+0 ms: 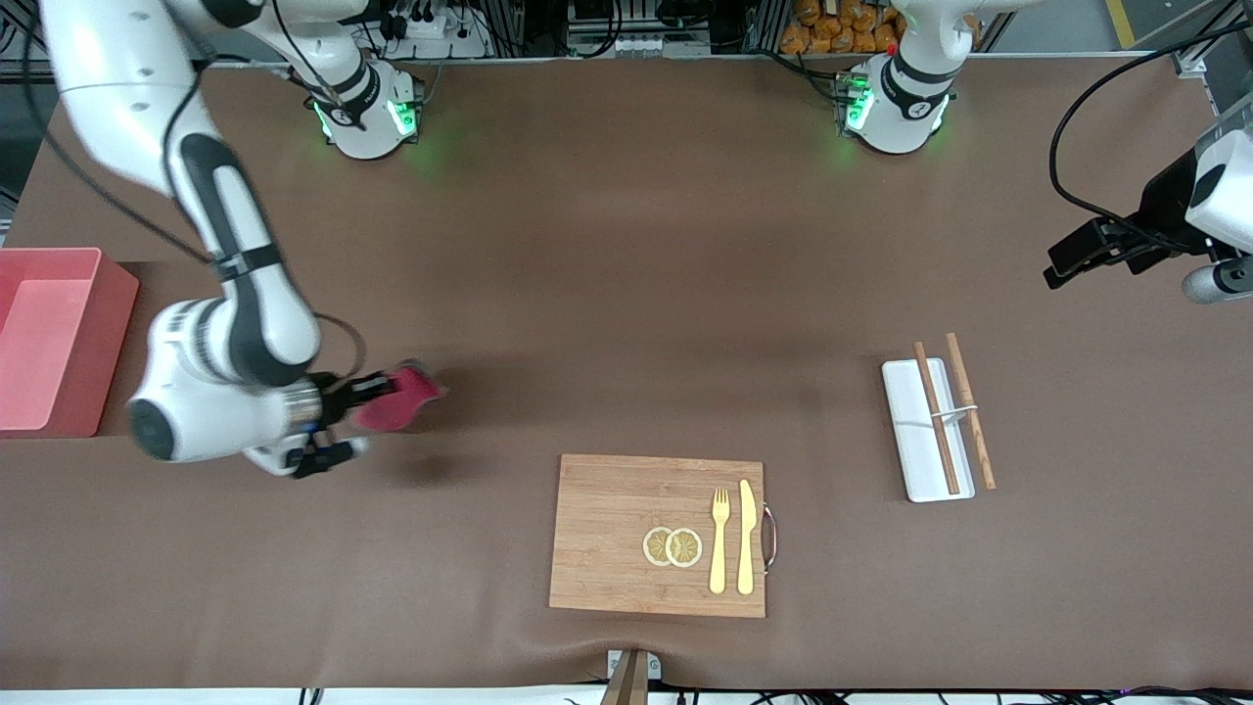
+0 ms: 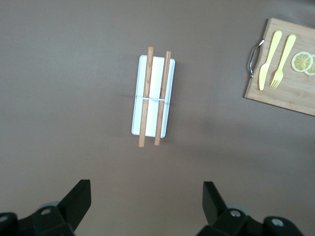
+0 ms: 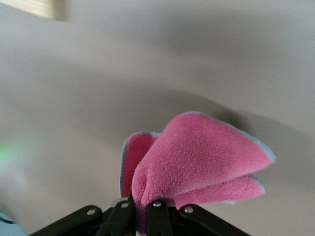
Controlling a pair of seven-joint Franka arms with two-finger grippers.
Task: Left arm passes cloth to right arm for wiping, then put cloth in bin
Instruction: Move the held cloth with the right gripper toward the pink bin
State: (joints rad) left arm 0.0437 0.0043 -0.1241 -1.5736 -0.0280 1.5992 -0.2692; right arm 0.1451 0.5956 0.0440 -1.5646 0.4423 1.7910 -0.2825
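Observation:
The cloth (image 1: 409, 390) is crimson-pink plush with a grey edge. It hangs folded from my right gripper (image 1: 370, 397), which is shut on it a little above the table, between the bin and the cutting board. In the right wrist view the cloth (image 3: 197, 152) bulges out from the closed fingers of the right gripper (image 3: 142, 209). The pink open bin (image 1: 116, 323) stands at the right arm's end of the table, beside that arm. My left gripper (image 1: 1062, 262) is open and empty, held high at the left arm's end; its fingers (image 2: 78, 199) stand wide apart above bare table.
A wooden cutting board (image 1: 607, 534) with two lemon slices, a yellow fork and a knife lies near the front camera. A flat white tray (image 1: 915, 441) with two wooden chopsticks lies toward the left arm's end; it also shows in the left wrist view (image 2: 152, 98).

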